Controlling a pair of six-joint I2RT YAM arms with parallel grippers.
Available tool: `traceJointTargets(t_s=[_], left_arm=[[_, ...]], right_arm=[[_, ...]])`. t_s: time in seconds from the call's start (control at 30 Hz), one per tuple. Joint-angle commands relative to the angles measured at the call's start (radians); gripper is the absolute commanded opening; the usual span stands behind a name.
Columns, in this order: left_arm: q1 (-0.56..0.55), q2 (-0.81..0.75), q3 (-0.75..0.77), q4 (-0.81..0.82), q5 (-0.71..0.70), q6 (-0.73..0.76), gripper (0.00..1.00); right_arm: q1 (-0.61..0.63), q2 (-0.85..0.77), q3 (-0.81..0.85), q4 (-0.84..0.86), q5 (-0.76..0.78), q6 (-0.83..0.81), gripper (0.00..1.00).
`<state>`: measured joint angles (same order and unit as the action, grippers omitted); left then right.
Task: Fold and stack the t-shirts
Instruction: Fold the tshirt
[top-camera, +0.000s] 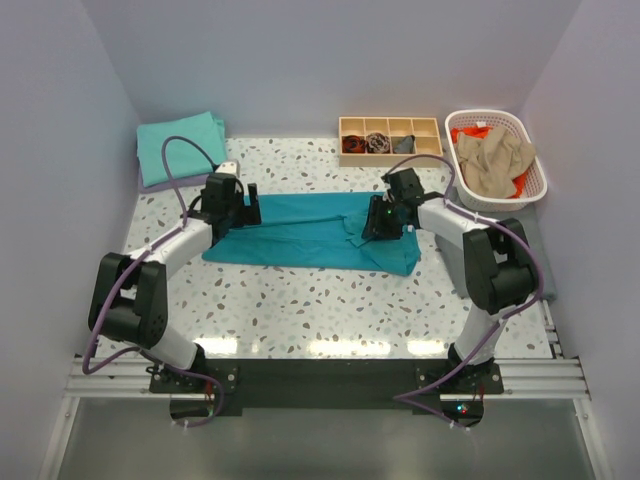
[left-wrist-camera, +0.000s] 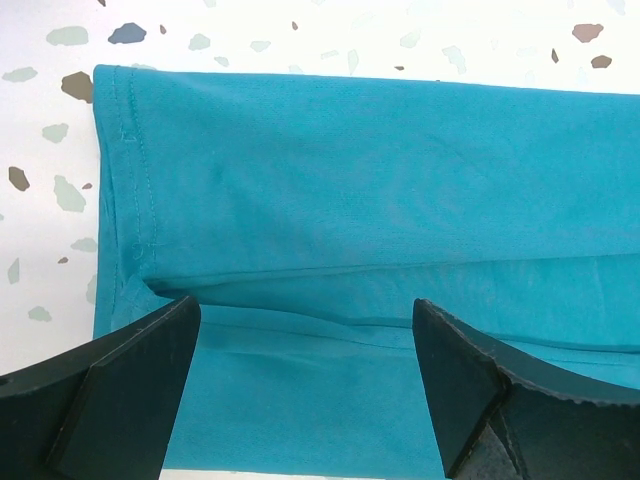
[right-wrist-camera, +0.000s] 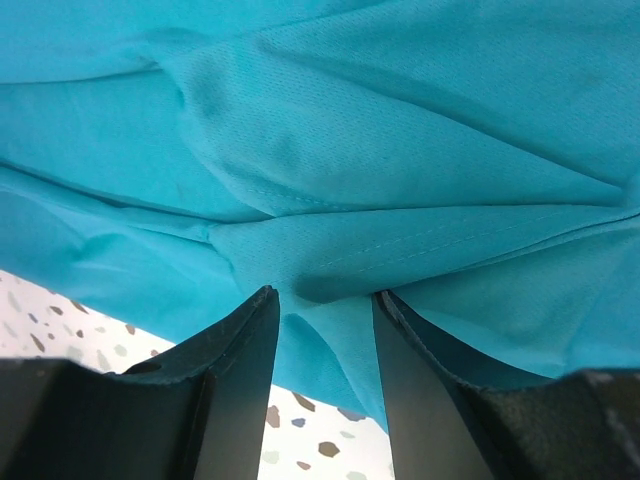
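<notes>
Two tools: left tool (left-wrist-camera: 305, 305) gapes over the teal t-shirt (left-wrist-camera: 350, 170) by its hem, right tool (right-wrist-camera: 325, 300) is part open over a fold.

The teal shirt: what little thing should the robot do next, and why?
Probably shut the left gripper on the teal t-shirt. Its fingers stand wide apart over the folded edge near the hem, while the right gripper seems about to pinch a bunch of cloth. With both ends held, the shirt could be folded.
</notes>
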<state>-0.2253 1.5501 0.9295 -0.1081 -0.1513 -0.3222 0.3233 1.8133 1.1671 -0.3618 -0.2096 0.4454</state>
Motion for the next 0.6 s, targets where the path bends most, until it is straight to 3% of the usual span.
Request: traceJointTargets(t_s=[0.0, 0.3, 0.37, 0.4, 0.43, 0.5, 0.57], left_arm=[[-0.005, -0.012, 0.0, 0.041, 0.019, -0.011, 0.92], [-0.005, -0.004, 0.0, 0.035, 0.019, -0.008, 0.92], [-0.006, 0.001, 0.003, 0.033, 0.021, -0.008, 0.92], [-0.005, 0.001, 0.006, 0.031, 0.022, -0.008, 0.92], [-0.005, 0.001, 0.008, 0.031, 0.022, -0.008, 0.92], [-0.005, 0.002, 0.009, 0.028, 0.019, -0.008, 0.92], [-0.005, 0.005, 0.009, 0.03, 0.019, -0.008, 0.92]], right_arm=[[-0.001, 0.014, 0.014, 0.049, -0.051, 0.033, 0.47], [-0.003, 0.035, 0.019, 0.052, -0.036, 0.047, 0.44], [-0.001, 0.038, 0.016, 0.066, -0.036, 0.049, 0.36], [-0.001, 0.038, 0.014, 0.081, -0.039, 0.049, 0.18], [-0.001, 0.04, 0.016, 0.089, -0.043, 0.046, 0.11], [0.0, 0.037, 0.022, 0.096, -0.048, 0.039, 0.01], [-0.001, 0.031, 0.032, 0.1, -0.042, 0.038, 0.0]])
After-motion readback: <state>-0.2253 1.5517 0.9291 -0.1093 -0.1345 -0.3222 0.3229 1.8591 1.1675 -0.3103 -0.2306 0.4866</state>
